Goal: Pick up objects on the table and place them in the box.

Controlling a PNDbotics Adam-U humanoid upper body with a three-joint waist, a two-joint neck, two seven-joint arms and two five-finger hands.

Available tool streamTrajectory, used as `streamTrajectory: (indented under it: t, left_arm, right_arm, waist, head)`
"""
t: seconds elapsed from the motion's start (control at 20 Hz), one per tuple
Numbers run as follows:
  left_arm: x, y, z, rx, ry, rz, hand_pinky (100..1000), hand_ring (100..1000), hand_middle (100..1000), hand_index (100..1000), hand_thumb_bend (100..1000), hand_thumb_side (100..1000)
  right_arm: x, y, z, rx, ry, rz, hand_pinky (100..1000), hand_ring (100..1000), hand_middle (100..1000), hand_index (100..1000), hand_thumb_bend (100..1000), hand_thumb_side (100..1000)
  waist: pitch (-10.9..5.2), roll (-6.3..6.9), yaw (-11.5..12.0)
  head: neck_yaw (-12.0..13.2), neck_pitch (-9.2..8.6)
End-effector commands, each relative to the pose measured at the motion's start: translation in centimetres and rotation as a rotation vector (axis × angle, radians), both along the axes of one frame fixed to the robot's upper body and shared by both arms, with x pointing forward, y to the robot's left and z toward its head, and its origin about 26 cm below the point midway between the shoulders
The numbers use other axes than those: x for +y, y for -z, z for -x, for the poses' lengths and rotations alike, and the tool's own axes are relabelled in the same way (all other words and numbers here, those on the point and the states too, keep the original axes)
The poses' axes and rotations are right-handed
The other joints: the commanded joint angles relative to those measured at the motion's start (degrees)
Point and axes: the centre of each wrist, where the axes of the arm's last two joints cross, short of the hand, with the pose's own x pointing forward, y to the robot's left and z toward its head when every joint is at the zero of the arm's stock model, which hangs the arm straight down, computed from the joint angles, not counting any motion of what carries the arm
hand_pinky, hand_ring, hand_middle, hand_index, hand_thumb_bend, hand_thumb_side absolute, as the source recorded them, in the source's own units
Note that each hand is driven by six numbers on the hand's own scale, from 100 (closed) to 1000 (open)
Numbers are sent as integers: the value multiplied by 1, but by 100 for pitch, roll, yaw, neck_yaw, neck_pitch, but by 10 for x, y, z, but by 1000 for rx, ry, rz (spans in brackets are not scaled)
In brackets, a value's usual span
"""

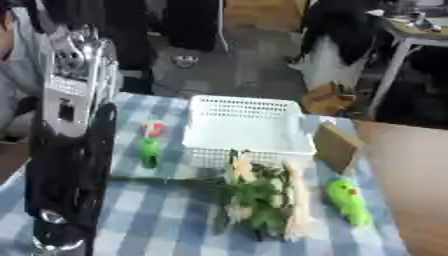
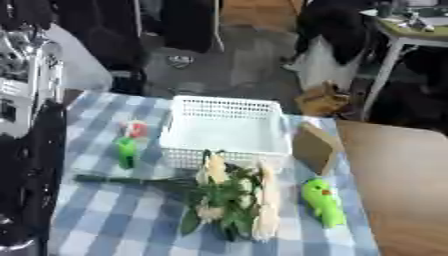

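The flower bunch [image 1: 262,200] lies at 6 o'clock from the white basket [image 1: 248,131], stem pointing toward 9 o'clock. The left hand [image 1: 77,60] is raised at 9 o'clock. Finger state cannot be determined.

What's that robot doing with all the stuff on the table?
It is meant to put things into the white basket, which looks empty so far. The robot's left arm is raised at the left side and holds nothing; whether its hand is open or closed cannot be determined. On the checked tablecloth lie a bunch of flowers, a green toy, a small green and red thing and a brown block beside the basket.
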Motion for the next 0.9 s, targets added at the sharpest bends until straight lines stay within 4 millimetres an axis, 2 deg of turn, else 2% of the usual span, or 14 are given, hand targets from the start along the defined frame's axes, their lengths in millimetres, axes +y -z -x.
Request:
streamTrajectory:
  t: [0.05, 0.5, 0.8, 0.85, 0.9]
  left_arm:
    - [-1, -9, 3, -33, -1, -7, 682, 831, 840, 933, 100, 977]
    - [-3, -9, 2, -29, 6, -16, 681, 831, 840, 933, 100, 973]
    - [-5, -8, 2, -22, 13, -27, 681, 831, 839, 932, 100, 970]
    - [-5, -8, 1, -20, 16, -29, 680, 831, 838, 932, 100, 969]
    - [-6, -8, 1, -18, 18, -32, 680, 831, 838, 932, 100, 969]
  right_arm:
    - [2, -10, 1, -78, -6, -8, 732, 763, 696, 756, 100, 749]
    - [3, -9, 1, -9, -4, 56, 741, 780, 712, 766, 100, 777]
    - [-7, -14, 8, 212, 114, 360, 776, 826, 750, 785, 100, 815]
    - [-8, -14, 9, 260, 140, 428, 800, 856, 775, 807, 100, 894]
    - [-9, -15, 10, 319, 167, 510, 800, 856, 775, 807, 100, 894]
  waist:
    - [-79, -93, -18]
    - [-67, -78, 16]
    - [-76, -114, 89]
    - [-76, -120, 99]
    - [-77, -125, 111]
  head:
    - [8, -1]
    - [78, 17]
    - [161, 24]
    - [174, 20]
    - [183, 17]
